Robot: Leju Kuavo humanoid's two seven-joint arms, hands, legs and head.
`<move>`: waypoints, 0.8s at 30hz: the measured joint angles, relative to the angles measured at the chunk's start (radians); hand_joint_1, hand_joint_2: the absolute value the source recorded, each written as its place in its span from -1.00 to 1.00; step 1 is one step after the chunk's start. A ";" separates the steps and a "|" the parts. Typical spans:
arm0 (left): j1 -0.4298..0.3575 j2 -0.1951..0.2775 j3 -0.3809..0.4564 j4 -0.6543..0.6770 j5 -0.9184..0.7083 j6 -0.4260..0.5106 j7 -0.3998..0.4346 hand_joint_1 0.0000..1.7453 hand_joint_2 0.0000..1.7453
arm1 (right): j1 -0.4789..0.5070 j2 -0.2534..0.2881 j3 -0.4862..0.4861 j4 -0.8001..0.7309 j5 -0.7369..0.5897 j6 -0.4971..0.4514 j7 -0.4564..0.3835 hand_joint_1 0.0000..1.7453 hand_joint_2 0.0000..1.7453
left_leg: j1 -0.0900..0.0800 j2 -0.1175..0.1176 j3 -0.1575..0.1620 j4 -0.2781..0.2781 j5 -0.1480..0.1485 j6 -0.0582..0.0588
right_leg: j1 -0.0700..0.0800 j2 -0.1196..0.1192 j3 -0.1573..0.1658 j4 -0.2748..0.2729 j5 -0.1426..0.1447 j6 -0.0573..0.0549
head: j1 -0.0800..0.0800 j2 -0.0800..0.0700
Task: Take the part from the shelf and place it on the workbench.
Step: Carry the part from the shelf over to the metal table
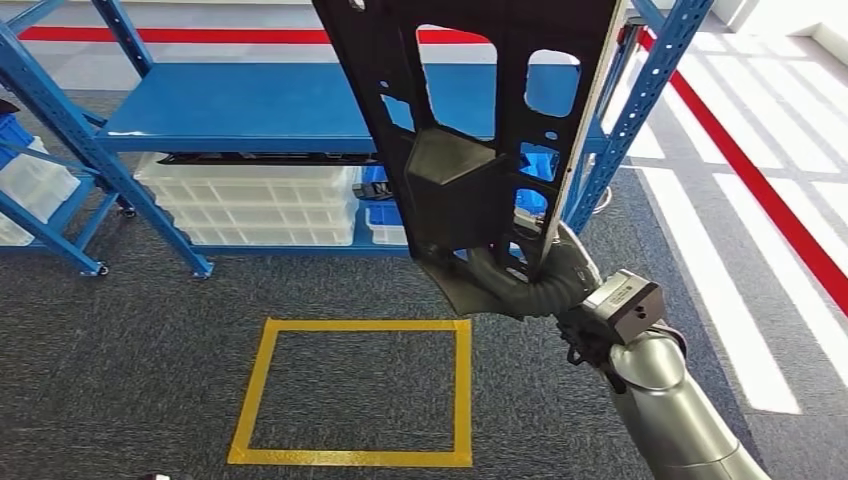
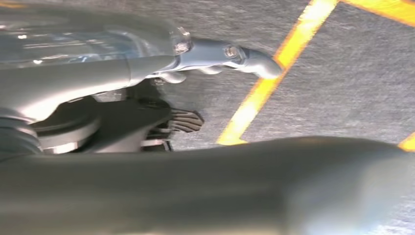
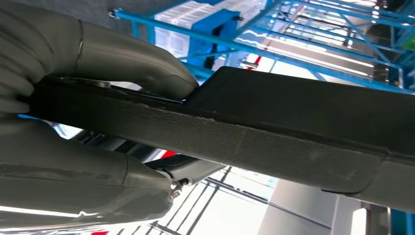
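One robot hand (image 1: 520,275) grips the part's (image 1: 470,120) lower edge.

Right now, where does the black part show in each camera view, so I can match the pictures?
Head view: the black part stands tall at upper centre, its lower end gripped by the right robot hand.
Right wrist view: its edge crosses the picture, pinched by that hand.
Left wrist view: not in it.
Shared landmark: the blue shelving.

Count: 1 black part (image 1: 470,130); at least 2 blue shelves (image 1: 250,105); 1 yellow floor square (image 1: 355,392); 2 robot hands (image 1: 520,275) (image 2: 147,93).
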 joint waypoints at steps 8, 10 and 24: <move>-0.001 -0.001 0.000 0.000 -0.010 -0.001 -0.004 -1.00 -1.00 | -0.003 -0.007 0.000 0.009 -0.005 0.005 -0.001 1.00 1.00 | -0.012 0.005 -0.160 0.075 0.074 -0.005 | 0.008 0.005 0.209 -0.035 -0.018 -0.005 | 0.000 0.000; 0.000 -0.001 0.000 0.000 -0.010 -0.001 -0.006 -1.00 -1.00 | -0.006 -0.008 0.000 0.009 -0.007 0.008 -0.002 1.00 1.00 | -0.014 0.005 -0.174 0.086 0.090 -0.012 | 0.013 0.005 0.265 -0.123 -0.047 -0.012 | -0.001 0.000; -0.006 0.000 0.001 0.000 -0.038 0.010 -0.012 -1.00 -1.00 | 0.017 -0.035 -0.011 0.018 -0.010 0.014 -0.041 1.00 1.00 | -0.011 0.027 0.034 0.062 -0.042 -0.027 | 0.013 -0.022 0.077 -0.103 0.091 -0.037 | -0.001 0.000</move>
